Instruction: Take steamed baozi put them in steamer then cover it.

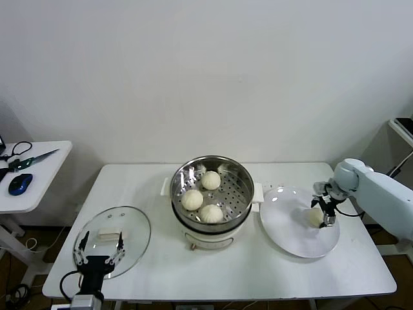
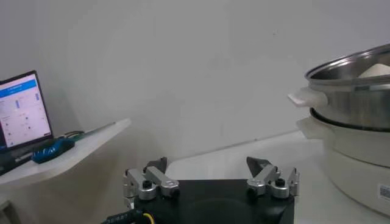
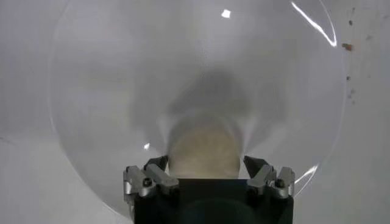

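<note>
- Head view: three cream-white round steamed baozi (image 1: 202, 197) lie on the perforated tray of the shiny stainless-steel steamer (image 1: 240, 194) at the middle of the white table (image 1: 245, 271). The right gripper (image 1: 322, 210) is down over the fourth bun (image 1: 314, 217) on the white round plate (image 1: 290, 236). The left gripper (image 1: 98, 253) hangs spread above the flat glass lid (image 1: 132, 223).
- Left wrist view: the left gripper's fingers (image 2: 149, 181) stand wide apart with nothing between them; the steamer rises close by.
- Right wrist view: the spread fingers (image 3: 155, 173) flank the bun on either side; contact cannot be told.
</note>
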### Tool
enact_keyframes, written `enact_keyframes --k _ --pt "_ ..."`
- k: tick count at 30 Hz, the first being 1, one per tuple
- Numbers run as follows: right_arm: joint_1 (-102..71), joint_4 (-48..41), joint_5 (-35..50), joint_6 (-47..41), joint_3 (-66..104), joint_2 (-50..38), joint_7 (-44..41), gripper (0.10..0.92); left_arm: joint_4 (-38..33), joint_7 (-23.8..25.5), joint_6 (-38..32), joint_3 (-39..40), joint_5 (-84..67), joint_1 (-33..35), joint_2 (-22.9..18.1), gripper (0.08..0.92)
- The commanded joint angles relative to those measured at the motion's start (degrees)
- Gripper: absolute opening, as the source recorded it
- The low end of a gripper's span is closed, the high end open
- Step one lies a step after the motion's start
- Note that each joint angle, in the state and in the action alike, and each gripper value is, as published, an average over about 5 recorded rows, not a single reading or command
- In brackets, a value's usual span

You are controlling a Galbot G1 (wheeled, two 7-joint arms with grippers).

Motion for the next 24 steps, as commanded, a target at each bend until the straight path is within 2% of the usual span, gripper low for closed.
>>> enact_keyframes --k 1,6,10,15,21,24 --pt "-0.2 -1.1 -0.5 0.2 0.1 0.9 -0.2 0.790 -0.1 0.0 0.0 0.1 0.1 0.1 0.0 0.823" --pt "1.6 -0.3 1.3 0.0 -1.5 0.3 -0.2 0.727 -0.1 0.0 -0.2 0.1 0.0 0.3 0.0 0.823" --pt "6.9 1.6 6.0 -1.2 -5.6 -0.6 0.1 0.714 -0.3 0.0 -0.3 0.2 0.0 0.4 0.0 0.823" --pt "21.1 5.2 17.8 -4.8 -17.8 0.1 0.8 0.712 -0.6 0.1 -0.4 0.8 0.0 0.5 0.1 0.823" --pt "40.5 10.0 35.6 -9.8 -33.7 5.1 2.2 0.711 -1.2 0.2 -0.4 1.8 -0.1 0.4 0.3 0.823" --pt "46.0 12.5 41.7 -11.8 -37.4 7.7 3.3 0.710 -1.6 0.3 -0.3 2.4 0.0 0.3 0.3 0.823"
